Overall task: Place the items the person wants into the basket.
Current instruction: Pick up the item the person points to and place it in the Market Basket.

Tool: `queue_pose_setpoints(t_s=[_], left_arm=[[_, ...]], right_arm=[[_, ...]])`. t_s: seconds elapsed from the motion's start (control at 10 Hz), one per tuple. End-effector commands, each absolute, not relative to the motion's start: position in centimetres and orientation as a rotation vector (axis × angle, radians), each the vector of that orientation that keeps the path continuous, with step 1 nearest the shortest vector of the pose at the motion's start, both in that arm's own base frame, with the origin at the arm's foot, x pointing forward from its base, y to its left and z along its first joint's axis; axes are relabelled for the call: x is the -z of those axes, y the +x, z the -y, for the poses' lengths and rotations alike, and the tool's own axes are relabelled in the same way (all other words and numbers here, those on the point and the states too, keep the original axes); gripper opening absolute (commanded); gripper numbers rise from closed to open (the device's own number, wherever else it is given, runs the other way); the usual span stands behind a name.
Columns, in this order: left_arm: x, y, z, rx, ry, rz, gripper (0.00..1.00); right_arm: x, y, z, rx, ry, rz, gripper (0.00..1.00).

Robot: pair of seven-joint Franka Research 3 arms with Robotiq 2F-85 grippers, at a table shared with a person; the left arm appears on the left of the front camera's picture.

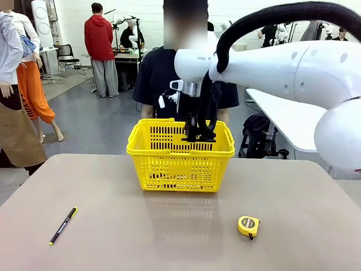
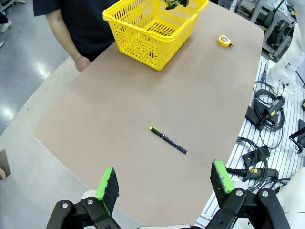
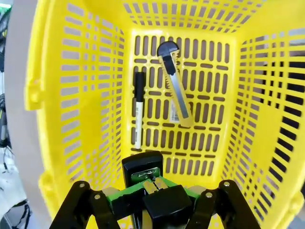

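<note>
Gripping the black stapler, the right claw hangs inside the basket at the counter's far edge, above the marker and utility knife. Released from height, the stapler could bounce onto them; bare floor remains alongside for it.

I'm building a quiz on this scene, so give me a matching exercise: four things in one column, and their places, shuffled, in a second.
Things:
1. stapler
2. utility knife
3. pen
4. tape measure

Places:
A. on the table, on the robot's left side
B. lying on the floor of the basket, beside the marker
C. between the fingers of the right gripper, above the basket
D. on the table, on the robot's right side

Pairs: 1-C, 2-B, 3-A, 4-D
</note>
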State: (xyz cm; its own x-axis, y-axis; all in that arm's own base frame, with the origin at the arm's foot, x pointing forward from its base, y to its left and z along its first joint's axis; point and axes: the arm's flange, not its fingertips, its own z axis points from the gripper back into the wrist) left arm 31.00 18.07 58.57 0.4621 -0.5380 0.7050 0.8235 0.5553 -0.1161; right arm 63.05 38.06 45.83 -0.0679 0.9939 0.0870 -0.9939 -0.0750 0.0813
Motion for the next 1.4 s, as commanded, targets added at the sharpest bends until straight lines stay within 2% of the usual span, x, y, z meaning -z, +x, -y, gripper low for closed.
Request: queue_pose_setpoints(t_s=[0.0,0.2,0.3,0.4,0.5,0.6,0.8,0.9,1.0,1.3], left_arm=[[-58.37,30.92,-18.16,0.896,-0.491,0.689,1.0],[-58.37,30.92,-18.16,0.896,-0.491,0.689,1.0],[-58.37,30.92,-18.16,0.896,-0.491,0.689,1.0],[-58.37,30.92,-18.16,0.896,-0.491,0.689,1.0],[-58.37,30.92,-18.16,0.896,-0.491,0.689,1.0],[-58.37,30.92,-18.16,0.896,-0.491,0.689,1.0],[-58.37,30.92,-18.16,0.896,-0.491,0.689,1.0],[-58.37,30.92,-18.16,0.896,-0.491,0.689,1.0],[-58.37,30.92,-18.16,0.896,-0.491,0.689,1.0],[-58.37,30.92,-18.16,0.896,-0.491,0.689,1.0]], right_arm=[[-45.51,64.53,-38.29,-1.671,0.19,0.022,0.0],[-45.05,64.66,-38.56,-1.676,0.198,0.009,0.0],[-44.97,64.69,-38.55,-1.69,0.208,-0.003,0.33],[-45.0,64.62,-38.52,-1.701,0.2,-0.004,0.6],[-45.07,64.55,-38.49,-1.704,0.2,0.001,0.93],[-45.06,64.53,-38.47,-1.701,0.199,0.003,1.0],[-45.04,64.49,-38.47,-1.699,0.195,0.006,1.0],[-45.07,64.55,-38.35,-1.692,0.199,0.008,0.93],[-45.12,64.51,-38.29,-1.688,0.2,0.011,1.0],[-45.16,64.27,-38.32,-1.696,0.197,0.02,1.0]])
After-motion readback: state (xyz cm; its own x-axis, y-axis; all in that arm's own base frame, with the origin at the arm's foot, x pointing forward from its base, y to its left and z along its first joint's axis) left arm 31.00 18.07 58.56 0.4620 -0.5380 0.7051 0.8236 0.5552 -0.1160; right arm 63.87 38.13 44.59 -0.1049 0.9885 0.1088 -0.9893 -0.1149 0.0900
